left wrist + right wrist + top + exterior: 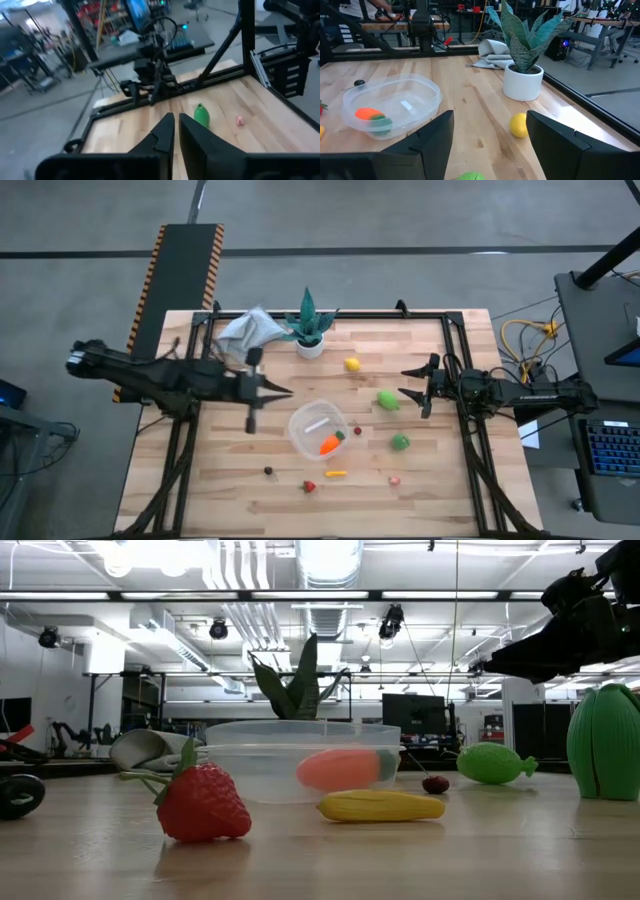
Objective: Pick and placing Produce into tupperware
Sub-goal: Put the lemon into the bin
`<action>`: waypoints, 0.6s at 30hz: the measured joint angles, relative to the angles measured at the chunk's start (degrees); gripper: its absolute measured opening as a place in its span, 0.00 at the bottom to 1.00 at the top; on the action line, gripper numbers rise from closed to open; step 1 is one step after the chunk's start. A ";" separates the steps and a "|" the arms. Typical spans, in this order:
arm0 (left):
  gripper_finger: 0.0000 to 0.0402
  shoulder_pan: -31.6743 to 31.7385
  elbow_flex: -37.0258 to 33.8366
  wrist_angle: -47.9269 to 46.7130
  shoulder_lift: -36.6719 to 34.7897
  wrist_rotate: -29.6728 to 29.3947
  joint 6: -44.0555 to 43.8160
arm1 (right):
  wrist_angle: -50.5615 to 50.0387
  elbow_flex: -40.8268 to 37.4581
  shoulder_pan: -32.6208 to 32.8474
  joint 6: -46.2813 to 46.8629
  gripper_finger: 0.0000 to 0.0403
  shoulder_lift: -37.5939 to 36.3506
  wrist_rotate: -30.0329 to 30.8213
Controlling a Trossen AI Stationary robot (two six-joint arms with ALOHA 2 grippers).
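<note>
Tupperware (318, 429) near table centre, holding one orange carrot (330, 445) already, so sorting only begun. Lemon (352, 364), green piece (387, 400) and darker green one (400, 442) strewn to its right; corn-like yellow piece (336, 474), strawberry (309, 486) and dark bit (268, 471) along the near edge, all apart from the bowl. Left gripper (283, 390) clenched on nothing, hovering left of the rim. Right gripper (412, 388) parted, empty, beside the green piece, standing still.
</note>
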 joint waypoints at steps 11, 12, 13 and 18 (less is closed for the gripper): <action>0.00 0.00 -29.92 16.70 -28.76 2.14 -1.75 | 0.02 0.00 0.01 0.02 0.59 0.04 0.00; 0.00 0.00 -32.08 18.17 -30.52 4.14 -2.85 | 0.02 0.00 0.01 0.02 0.59 0.04 0.00; 0.00 0.04 -34.08 19.14 -31.94 5.62 -3.59 | 0.02 0.00 0.00 0.02 0.59 0.04 0.00; 0.00 3.60 -40.75 23.45 -34.79 2.33 -3.87 | 0.13 0.00 0.00 0.02 0.59 0.04 0.02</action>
